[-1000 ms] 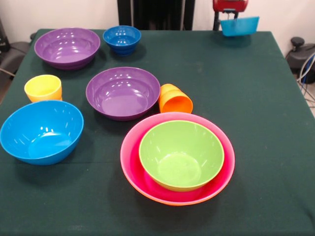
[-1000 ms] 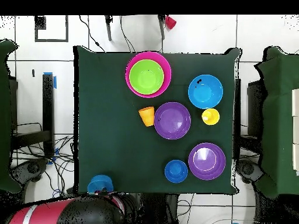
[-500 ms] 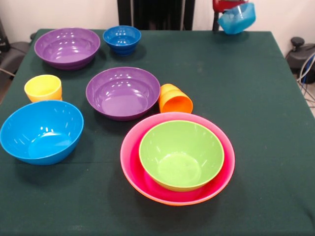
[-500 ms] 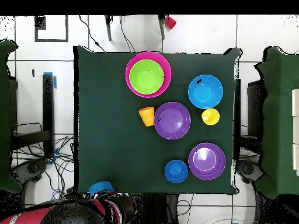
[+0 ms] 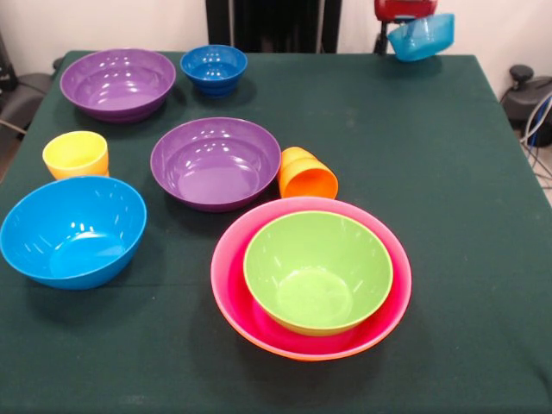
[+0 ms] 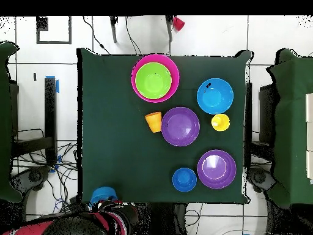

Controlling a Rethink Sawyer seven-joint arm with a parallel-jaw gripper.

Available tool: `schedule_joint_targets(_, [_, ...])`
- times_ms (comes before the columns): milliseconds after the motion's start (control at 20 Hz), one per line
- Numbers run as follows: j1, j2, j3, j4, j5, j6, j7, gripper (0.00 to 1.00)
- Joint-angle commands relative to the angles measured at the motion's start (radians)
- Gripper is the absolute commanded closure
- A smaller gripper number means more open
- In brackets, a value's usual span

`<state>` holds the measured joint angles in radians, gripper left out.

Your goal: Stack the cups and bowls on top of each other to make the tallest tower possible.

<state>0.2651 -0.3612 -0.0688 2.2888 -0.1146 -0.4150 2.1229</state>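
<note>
So no readable labels anywhere. Claw point(image 5: 405, 19) holds the teal bowl point(image 5: 422, 37) tilted, off the surface point(image 5: 448, 172) at its corner; green bowl point(image 5: 317, 271) sits nested in the pink bowl point(image 5: 233, 259).

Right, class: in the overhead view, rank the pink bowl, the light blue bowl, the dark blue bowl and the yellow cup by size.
1. pink bowl
2. light blue bowl
3. dark blue bowl
4. yellow cup
</note>
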Motion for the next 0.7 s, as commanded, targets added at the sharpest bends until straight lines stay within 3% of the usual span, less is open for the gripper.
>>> schedule_joint_targets(50, [0.001,0.045,0.031,-0.152,0.051,-0.002,0.127,1.00])
schedule_joint_targets(400, [-0.006,-0.007,0.049,-0.129,0.057,0.038,0.134,1.00])
schedule_joint_targets(550, [-0.025,-0.146,0.076,-0.062,0.062,0.157,0.133,1.00])
schedule_joint_targets(700, [-0.044,-0.223,0.099,-0.040,0.064,0.233,0.131,1.00])
